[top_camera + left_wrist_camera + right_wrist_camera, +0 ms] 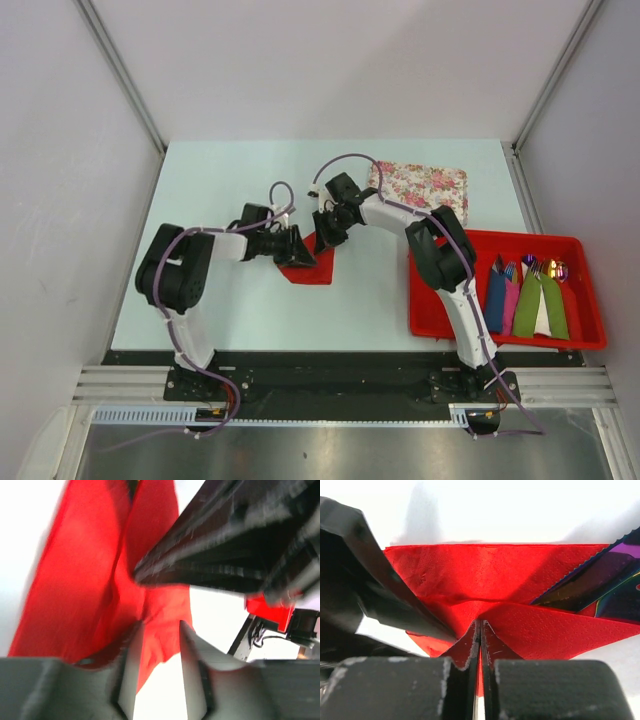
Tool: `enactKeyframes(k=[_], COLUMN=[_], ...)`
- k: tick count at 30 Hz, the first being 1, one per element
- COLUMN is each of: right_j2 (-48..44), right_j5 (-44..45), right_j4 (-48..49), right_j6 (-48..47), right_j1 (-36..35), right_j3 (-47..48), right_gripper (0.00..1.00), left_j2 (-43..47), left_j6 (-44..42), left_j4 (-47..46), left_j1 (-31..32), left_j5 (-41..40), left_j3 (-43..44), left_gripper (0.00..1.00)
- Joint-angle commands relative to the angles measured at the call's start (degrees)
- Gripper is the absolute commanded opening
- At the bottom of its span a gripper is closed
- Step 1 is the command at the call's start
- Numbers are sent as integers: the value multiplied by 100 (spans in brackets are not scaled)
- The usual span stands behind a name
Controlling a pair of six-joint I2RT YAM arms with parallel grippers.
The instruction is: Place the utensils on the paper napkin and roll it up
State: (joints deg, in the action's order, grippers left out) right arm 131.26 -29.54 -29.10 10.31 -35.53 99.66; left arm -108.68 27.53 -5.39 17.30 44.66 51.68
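The red paper napkin [312, 268] lies crumpled on the table between my two grippers. My right gripper [326, 234] is shut on a fold of it; in the right wrist view the jaws [480, 623] pinch a thin red layer of the napkin [485, 570]. The dark purple iridescent utensils [612, 582] lie on the napkin at the right of that view, partly under a fold. My left gripper [296, 250] is at the napkin's left edge. In the left wrist view its fingers [192, 647] stand apart, with a flap of the napkin [160, 615] between them.
A floral-patterned mat [425, 184] lies at the back right. A red tray [432, 312] at the right holds blue, pink and green napkin rolls [525, 300] with cutlery. The right arm's black gripper body [225, 545] crowds the left wrist view.
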Motion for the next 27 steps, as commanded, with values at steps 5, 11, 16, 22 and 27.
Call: enactKeyframes(k=[5, 11, 16, 22, 27], right_j2=[303, 330, 383, 418, 453], right_j5=[484, 467, 440, 423, 405], right_j4=[-192, -140, -113, -69, -8], right_j6=[-178, -169, -99, -55, -11], right_j1=[-51, -59, -60, -59, -51], right_j3=[-25, -16, 19, 1, 10], right_gripper=[1, 1, 0, 0, 0], left_j2=[1340, 1456, 806, 94, -48], left_j6=[-818, -1373, -1021, -732, -196], left_j4=[1089, 1856, 1480, 998, 268], left_j1=[-1070, -1554, -1362, -948, -720], left_j5=[-484, -1135, -723, -266, 313], left_j3=[-615, -607, -458, -211, -211], left_gripper=[56, 66, 66, 61, 59])
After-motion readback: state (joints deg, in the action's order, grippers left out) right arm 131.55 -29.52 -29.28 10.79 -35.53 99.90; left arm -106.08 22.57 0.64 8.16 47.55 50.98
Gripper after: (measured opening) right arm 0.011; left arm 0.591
